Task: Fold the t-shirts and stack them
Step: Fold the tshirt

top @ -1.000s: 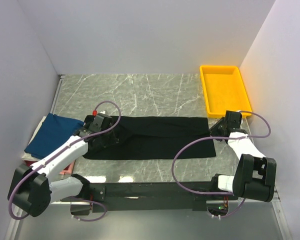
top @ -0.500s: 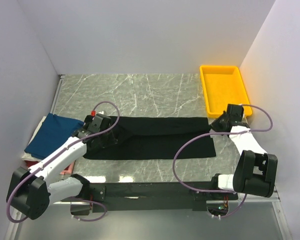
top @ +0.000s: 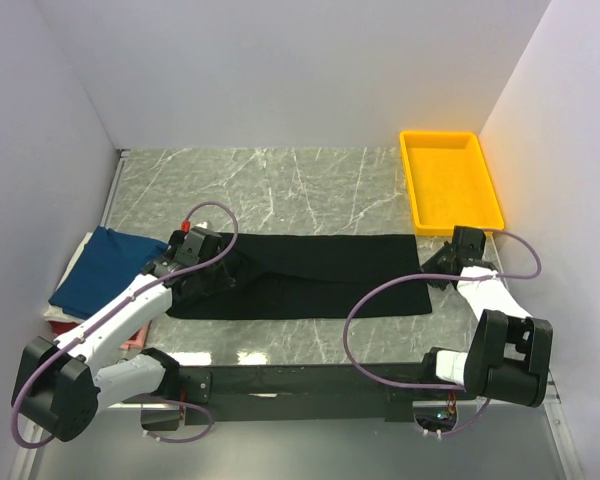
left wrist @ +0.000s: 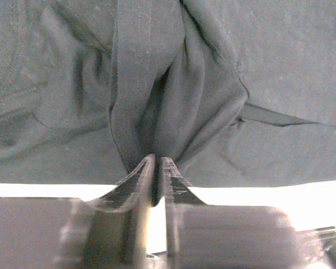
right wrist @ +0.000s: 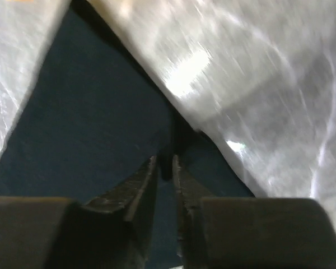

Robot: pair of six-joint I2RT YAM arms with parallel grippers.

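Note:
A black t-shirt (top: 315,275), folded into a long band, lies across the middle of the marble table (top: 280,185). My left gripper (top: 223,275) is at its left end. In the left wrist view that gripper (left wrist: 157,161) is shut on a bunched fold of the black cloth (left wrist: 207,95). My right gripper (top: 432,272) sits low at the band's right edge. In the right wrist view its jaws (right wrist: 165,163) stand almost together, with a dark tuck of the cloth (right wrist: 89,112) between the tips. A folded navy-blue t-shirt (top: 102,266) lies at the far left on a pile with a pink edge (top: 130,343).
A yellow tray (top: 412,190) stands at the back right, just behind my right wrist. White walls close in the left, back and right sides. Purple cables loop from both arms over the near part of the table (right wrist: 252,73).
My right gripper went slightly toward the tray, then came back nearer and lower onto the shirt's right edge. The left arm has hardly moved, but the edge of the shirt's upper layer has shifted nearer at the right end.

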